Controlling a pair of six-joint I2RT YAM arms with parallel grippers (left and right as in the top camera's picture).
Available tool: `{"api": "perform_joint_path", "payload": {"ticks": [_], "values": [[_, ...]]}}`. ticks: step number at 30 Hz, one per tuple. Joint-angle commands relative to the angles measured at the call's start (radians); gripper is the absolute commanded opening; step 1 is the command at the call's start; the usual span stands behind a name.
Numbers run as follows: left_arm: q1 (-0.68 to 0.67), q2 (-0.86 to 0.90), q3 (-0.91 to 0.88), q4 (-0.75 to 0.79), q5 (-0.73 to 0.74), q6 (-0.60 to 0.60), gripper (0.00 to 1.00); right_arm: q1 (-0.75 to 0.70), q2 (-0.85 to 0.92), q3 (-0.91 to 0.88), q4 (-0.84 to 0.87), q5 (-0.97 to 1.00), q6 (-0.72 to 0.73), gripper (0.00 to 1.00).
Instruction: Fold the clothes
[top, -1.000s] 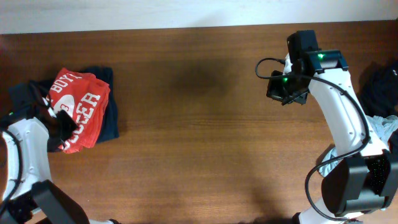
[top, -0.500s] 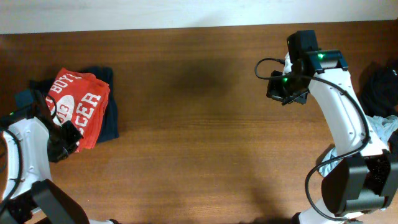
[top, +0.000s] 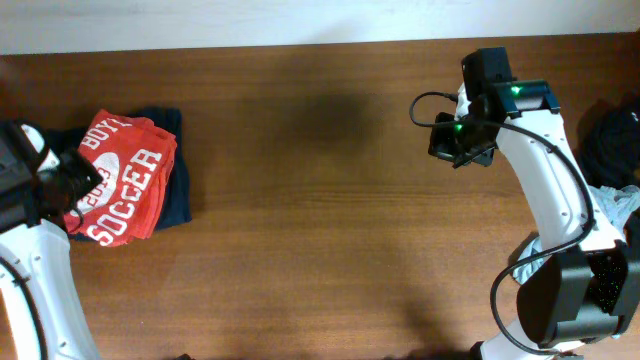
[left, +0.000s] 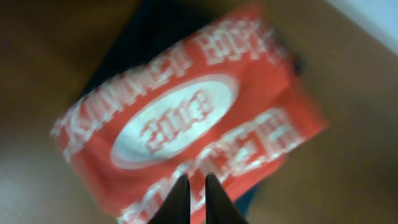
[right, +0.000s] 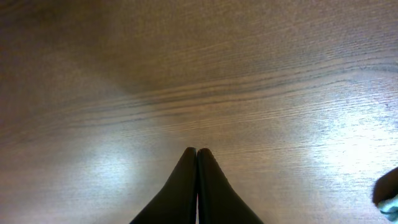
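Observation:
The clothes lie at the table's left: a folded red-orange T-shirt (top: 122, 178) with white "2013 SOCCER" print, on top of a folded navy garment (top: 176, 200). My left gripper (top: 76, 182) hovers over the shirt's left edge. In the left wrist view its fingertips (left: 196, 179) stand a narrow gap apart above the shirt (left: 180, 118), holding nothing, and the navy cloth (left: 155, 31) shows beyond. My right gripper (top: 455, 142) is far off at the upper right, shut (right: 197, 151) and empty over bare wood.
A heap of dark clothes (top: 612, 140) and a pale blue garment (top: 626, 206) lie at the table's right edge, beside the right arm's base. A wide stretch of brown wooden tabletop (top: 320, 200) separates the two arms.
My left gripper let go of the shirt, drew back to the left and rose, its jaws parting slightly. The shirt's lower edge now lies uncovered. The right arm stayed still.

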Motion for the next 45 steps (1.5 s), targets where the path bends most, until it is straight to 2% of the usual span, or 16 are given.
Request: {"api": "perform_joint_path", "payload": {"ticks": [1, 9, 15, 19, 24, 27, 31, 35, 41, 42, 43, 44, 45], "values": [[-0.039, 0.084, 0.003, 0.129, 0.175, 0.054, 0.1, -0.006, -0.009, 0.0, 0.008, 0.011, -0.007, 0.04], [-0.172, 0.354, 0.003, 0.258, 0.193, 0.1, 0.11, -0.006, -0.009, 0.0, 0.004, 0.0, -0.007, 0.04], [-0.242, 0.415, 0.005, 0.302, 0.192, 0.106, 0.11, -0.005, -0.009, 0.0, -0.004, 0.0, -0.007, 0.04], [-0.247, 0.36, 0.059, 0.24, 0.192, 0.106, 0.15, -0.006, -0.009, 0.0, -0.011, 0.0, -0.012, 0.04], [-0.247, 0.234, 0.206, 0.091, 0.193, 0.134, 0.4, -0.005, -0.01, 0.001, -0.01, -0.014, -0.05, 0.04], [-0.249, 0.157, 0.304, -0.022, 0.195, 0.198, 0.47, -0.006, -0.021, 0.016, -0.008, -0.054, -0.113, 0.04], [-0.256, 0.061, 0.391, -0.168, 0.231, 0.371, 0.5, -0.005, -0.094, 0.039, 0.013, -0.08, -0.182, 0.04], [-0.259, -0.044, 0.401, -0.293, 0.246, 0.525, 0.52, -0.005, -0.258, 0.045, 0.056, -0.103, -0.25, 0.05], [-0.292, -0.15, 0.401, -0.383, 0.246, 0.554, 0.53, -0.005, -0.505, 0.045, 0.082, -0.101, -0.307, 0.14], [-0.309, -0.164, 0.401, -0.401, 0.246, 0.554, 0.62, -0.005, -0.565, 0.045, 0.081, -0.101, -0.307, 0.19], [-0.319, -0.168, 0.401, -0.413, 0.246, 0.553, 0.87, -0.005, -0.589, 0.045, 0.079, -0.101, -0.307, 0.25], [-0.326, -0.169, 0.401, -0.42, 0.245, 0.553, 0.99, -0.005, -0.612, 0.045, 0.074, -0.101, -0.307, 0.37], [-0.331, -0.169, 0.401, -0.426, 0.245, 0.553, 0.99, -0.005, -0.629, 0.045, 0.07, -0.101, -0.307, 0.46]]}}
